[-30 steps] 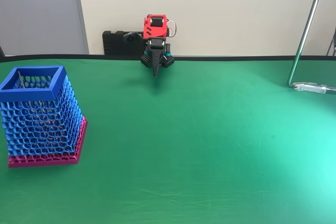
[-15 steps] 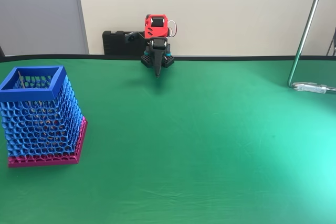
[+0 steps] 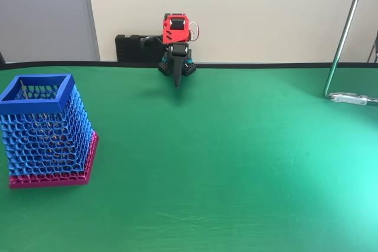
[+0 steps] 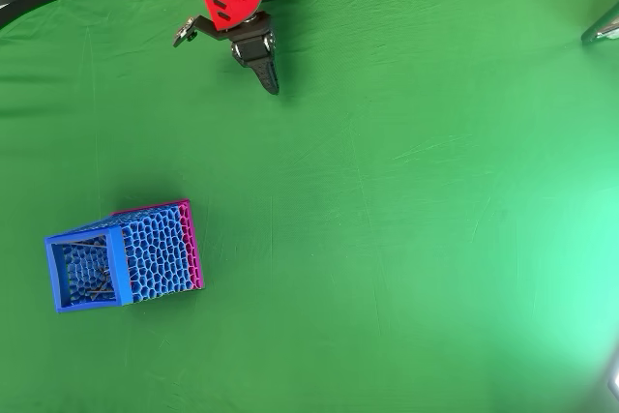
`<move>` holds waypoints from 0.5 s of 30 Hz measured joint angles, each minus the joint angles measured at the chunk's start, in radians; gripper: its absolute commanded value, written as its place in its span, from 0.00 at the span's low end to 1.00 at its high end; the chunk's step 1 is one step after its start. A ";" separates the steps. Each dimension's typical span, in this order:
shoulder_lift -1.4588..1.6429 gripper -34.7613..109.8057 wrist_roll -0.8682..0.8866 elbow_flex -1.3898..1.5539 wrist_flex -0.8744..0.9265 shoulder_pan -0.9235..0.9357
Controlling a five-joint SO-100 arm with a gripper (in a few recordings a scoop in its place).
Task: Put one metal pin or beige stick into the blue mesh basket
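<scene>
The blue mesh basket stands upright at the left of the green table, on its magenta base band. Through its open top, thin dark pins lie on the bottom in the overhead view; a slim beige stick leans inside the rim in the fixed view. My red and black arm is folded at the table's far edge. Its gripper points down at the cloth, shut, with nothing seen between its fingers. It is far from the basket.
A metal stand pole with a clamp rises at the right back of the table. A black box sits behind the arm against the wall. Open green cloth spreads between the arm and the basket.
The arm has shifted very slightly to the right and settled. The basket has not moved.
</scene>
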 measured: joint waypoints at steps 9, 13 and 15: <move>0.057 0.24 0.000 0.021 0.008 -0.009; 0.095 0.24 0.000 0.048 0.005 -0.002; 0.100 0.24 0.000 0.048 0.005 0.000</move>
